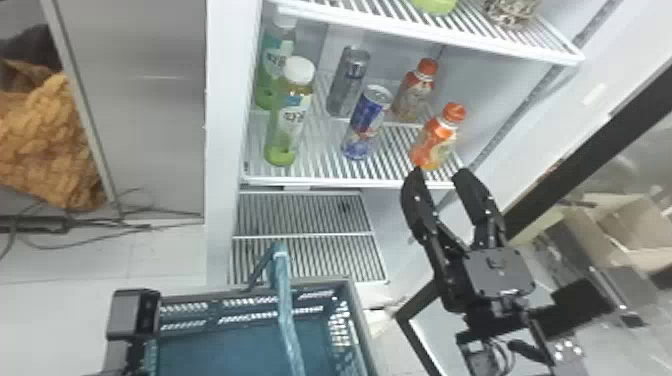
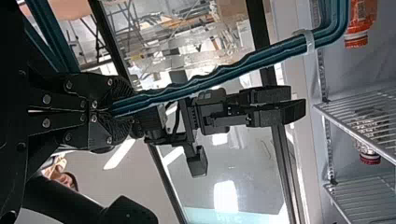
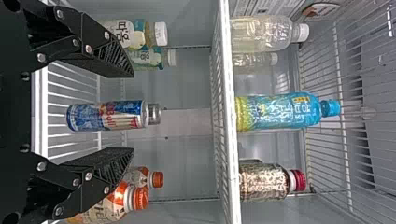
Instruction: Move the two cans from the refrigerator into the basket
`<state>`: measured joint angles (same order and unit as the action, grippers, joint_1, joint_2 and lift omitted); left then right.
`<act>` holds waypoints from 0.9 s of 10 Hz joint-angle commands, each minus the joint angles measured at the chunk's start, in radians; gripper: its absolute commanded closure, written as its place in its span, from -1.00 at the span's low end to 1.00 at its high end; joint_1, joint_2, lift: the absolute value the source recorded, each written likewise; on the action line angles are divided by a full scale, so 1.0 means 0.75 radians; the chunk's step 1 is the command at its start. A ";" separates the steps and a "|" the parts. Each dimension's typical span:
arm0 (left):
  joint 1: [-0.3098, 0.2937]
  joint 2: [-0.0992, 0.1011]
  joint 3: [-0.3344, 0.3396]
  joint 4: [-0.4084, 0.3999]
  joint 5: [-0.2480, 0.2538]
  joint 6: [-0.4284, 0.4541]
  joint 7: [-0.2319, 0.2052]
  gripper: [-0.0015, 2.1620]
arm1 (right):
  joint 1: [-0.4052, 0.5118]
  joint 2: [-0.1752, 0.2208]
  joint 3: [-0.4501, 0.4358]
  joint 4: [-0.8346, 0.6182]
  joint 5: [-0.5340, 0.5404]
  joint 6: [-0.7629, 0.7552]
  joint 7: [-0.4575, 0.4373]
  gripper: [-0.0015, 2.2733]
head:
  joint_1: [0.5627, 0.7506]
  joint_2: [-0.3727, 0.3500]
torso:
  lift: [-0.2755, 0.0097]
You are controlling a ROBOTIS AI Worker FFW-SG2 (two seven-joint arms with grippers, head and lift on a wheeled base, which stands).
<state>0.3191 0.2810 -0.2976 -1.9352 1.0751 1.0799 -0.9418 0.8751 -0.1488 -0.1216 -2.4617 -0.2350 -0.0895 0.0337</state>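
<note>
From here, both cans are standing upright in the fridge (image 1: 222, 125), on the shelf (image 1: 320, 182) in front of the robot. The blue can (image 1: 367, 122) is standing nearer the shelf's front, and the silver can (image 1: 349, 80) is sitting behind it, a little to its left. Two green bottles (image 1: 291, 115) are standing to the left of the cans, and two orange-capped bottles (image 1: 437, 137) are standing to their right, in each pair one farther back than the other.

The right gripper (image 1: 440, 175) is hanging just in front of the shelf, near the front orange-capped bottle in the head view. Its fingers (image 3: 100, 170) are spreading wide with nothing between them, and its wrist view is showing the blue can lined up with the gap, untouched.

The left gripper (image 2: 112, 109) is pinching the teal handle (image 1: 287, 310) of the basket, its two fingers closed around it. The basket (image 1: 362, 330) is sitting low in front of the fridge, its open top facing up.

On the shelf above, a blue bottle (image 3: 278, 111) is standing between a patterned bottle (image 3: 264, 182) and two clear bottles (image 3: 261, 33).
</note>
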 commanded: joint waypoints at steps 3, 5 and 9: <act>0.000 0.000 0.003 0.000 0.000 -0.003 0.000 0.10 | -0.002 0.000 0.000 -0.002 -0.003 0.014 0.000 -0.56 | 0.41 -0.94 | -1.00; 0.000 0.000 0.003 0.000 0.000 -0.003 0.002 0.10 | -0.002 0.000 0.000 0.002 0.000 0.014 0.000 -0.56 | 0.41 -0.94 | -1.00; 0.000 0.000 0.003 0.000 -0.006 -0.003 0.002 0.10 | -0.012 0.000 -0.003 0.018 -0.008 0.050 0.000 -0.56 | 0.41 -0.94 | -1.00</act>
<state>0.3190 0.2807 -0.2951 -1.9352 1.0709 1.0776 -0.9403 0.8695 -0.1488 -0.1232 -2.4520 -0.2394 -0.0550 0.0337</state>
